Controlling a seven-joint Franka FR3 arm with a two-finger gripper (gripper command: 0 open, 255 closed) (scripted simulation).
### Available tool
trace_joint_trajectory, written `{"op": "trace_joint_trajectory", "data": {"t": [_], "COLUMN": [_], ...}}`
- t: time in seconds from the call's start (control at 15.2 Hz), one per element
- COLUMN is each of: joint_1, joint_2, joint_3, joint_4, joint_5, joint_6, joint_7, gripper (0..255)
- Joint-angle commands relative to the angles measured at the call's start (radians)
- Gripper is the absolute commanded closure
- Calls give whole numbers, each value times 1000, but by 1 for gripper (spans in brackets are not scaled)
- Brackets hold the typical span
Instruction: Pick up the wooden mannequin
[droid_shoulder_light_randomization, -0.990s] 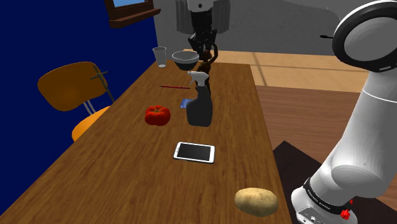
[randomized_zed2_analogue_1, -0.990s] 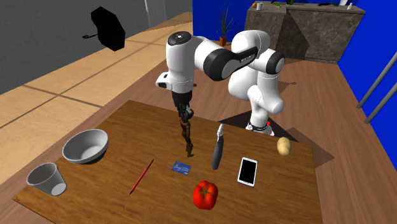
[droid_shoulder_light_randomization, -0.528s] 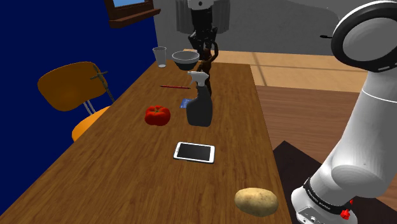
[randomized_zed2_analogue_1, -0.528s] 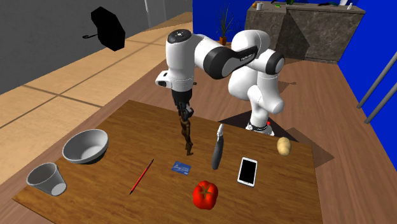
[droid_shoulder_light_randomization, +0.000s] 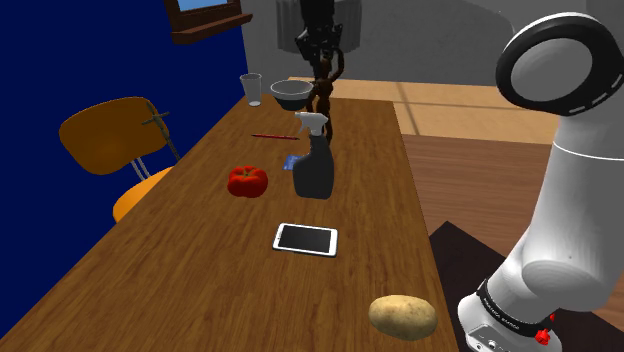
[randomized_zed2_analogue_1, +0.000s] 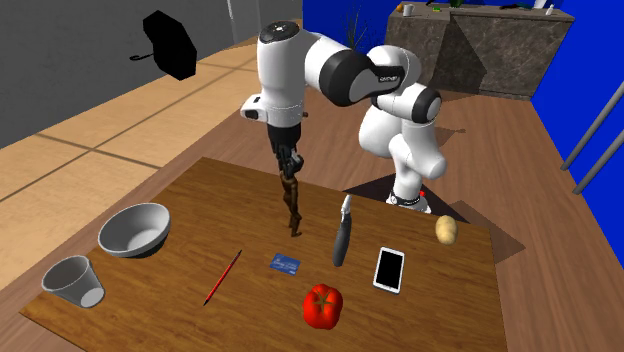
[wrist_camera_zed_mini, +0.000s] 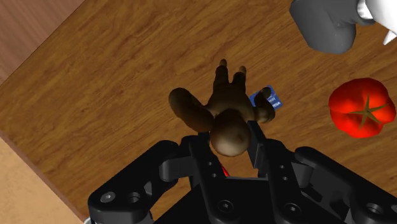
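I've got the mannequin (randomized_zed2_analogue_1: 292, 205) hanging upright at the centre of the second exterior view, dark brown, head up. The pincer (randomized_zed2_analogue_1: 288, 162) is clamped on its head. On the wrist view the two black fingers (wrist_camera_zed_mini: 257, 141) press the head from both sides. I can't tell whether its feet touch the counter (randomized_zed2_analogue_1: 200, 195).

Nearest to it is a blue card (randomized_zed2_analogue_1: 285, 264) just below the feet, and the spray bottle (randomized_zed2_analogue_1: 343, 232) stands close on the right. Up and left of the mannequin, bare wood runs to the counter's far edge, so that's my open side.

A red pencil (randomized_zed2_analogue_1: 222, 277) lies at lower left. Further left is the bowl (randomized_zed2_analogue_1: 133, 228), showing a plain grey inside, and the cup (randomized_zed2_analogue_1: 72, 280) sits by the left corner. I can't read the cup's inside.

The tomato (randomized_zed2_analogue_1: 322, 305) is near the bottom edge, and the phone (randomized_zed2_analogue_1: 389, 268) and potato (randomized_zed2_analogue_1: 446, 231) are toward the right edge.
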Motion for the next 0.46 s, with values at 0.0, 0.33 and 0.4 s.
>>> {"op": "trace_joint_trajectory", "data": {"t": [0.0, 0.33, 0.4], "joint_1": [6, 31, 31], "joint_2": [25, 125, 125], "joint_3": [0, -2, -2], "joint_4": [67, 291, 291], "joint_5": [-6, -30, -30], "joint_6": [-43, -167, -167], "joint_7": [-3, -16, -16], "gripper": [255, 255, 255]}}
